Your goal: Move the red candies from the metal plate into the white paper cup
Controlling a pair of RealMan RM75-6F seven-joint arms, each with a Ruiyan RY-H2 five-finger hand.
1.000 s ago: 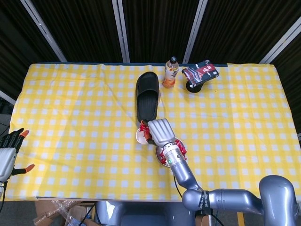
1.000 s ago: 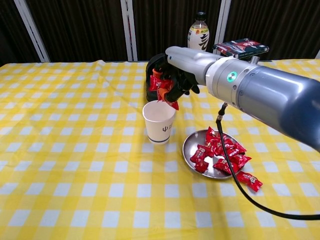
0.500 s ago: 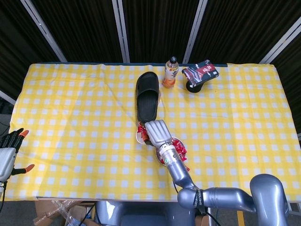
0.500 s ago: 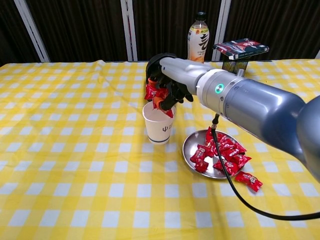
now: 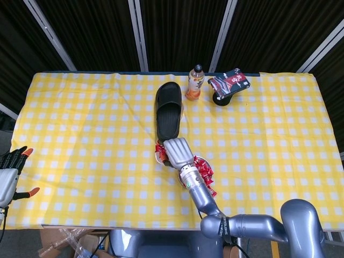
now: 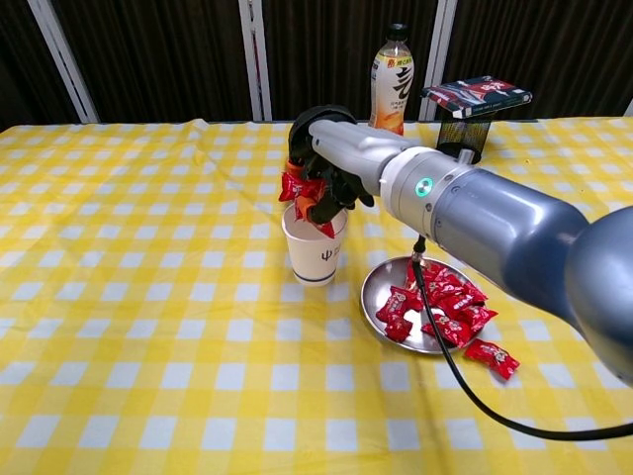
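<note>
My right hand (image 6: 331, 168) (image 5: 176, 152) hovers right over the white paper cup (image 6: 315, 249), gripping a bunch of red candies (image 6: 303, 192) that hang at the cup's mouth. In the head view the hand hides most of the cup (image 5: 158, 156). The metal plate (image 6: 382, 280) (image 5: 184, 173) lies just right of the cup with several red candies (image 6: 435, 302) heaped on it. One red candy (image 6: 491, 357) rests on the cloth past the plate's near right rim. My left hand (image 5: 11, 171) stays at the table's left edge, fingers spread, holding nothing.
A black slipper (image 5: 169, 109) lies right behind the cup. A drink bottle (image 5: 195, 83) and a black mesh holder carrying a red packet (image 5: 229, 82) stand at the back. The yellow checked tablecloth (image 5: 80, 134) covers the whole table.
My right hand has shifted left and dropped a little, bringing the gripped candies from above the cup's right rim down to its mouth. The left hand has not moved.
</note>
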